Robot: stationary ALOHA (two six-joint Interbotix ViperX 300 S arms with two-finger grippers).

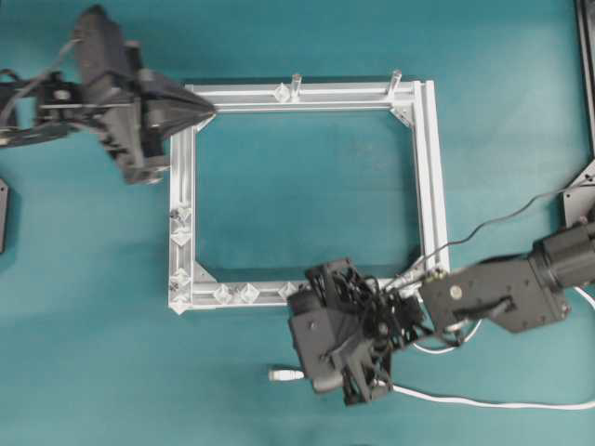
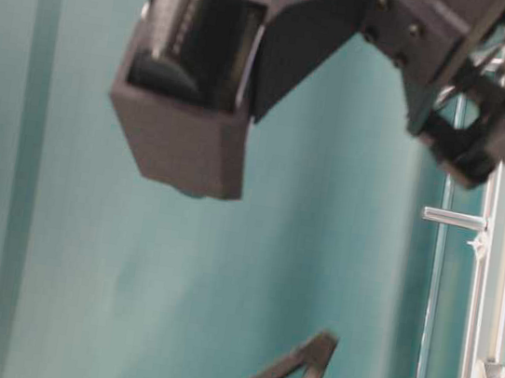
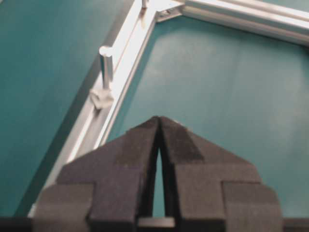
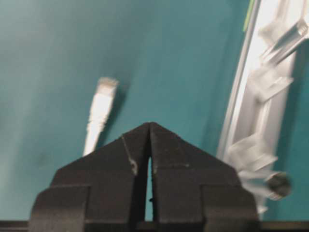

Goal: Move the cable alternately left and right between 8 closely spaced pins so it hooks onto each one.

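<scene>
Overhead: silver frame (image 1: 429,167) lies on teal bench (image 1: 307,195). Left hand (image 1: 210,112) sits at the frame's upper-left corner. Right hand (image 1: 299,299) is over the bottom bar. Cable (image 1: 483,402) trails along the bench below the frame, plug tip (image 1: 282,375) free. Pins (image 1: 232,294) stud the left and bottom bars.

Left wrist: left hand (image 3: 158,119) fingers together, empty.

Right wrist: right hand (image 4: 149,125) fingers together, empty; cable (image 4: 99,116) lies just beside it, apart.

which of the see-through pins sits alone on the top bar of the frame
The pin beside the left post; the other visible pins cluster around the lower-left corner.
</scene>
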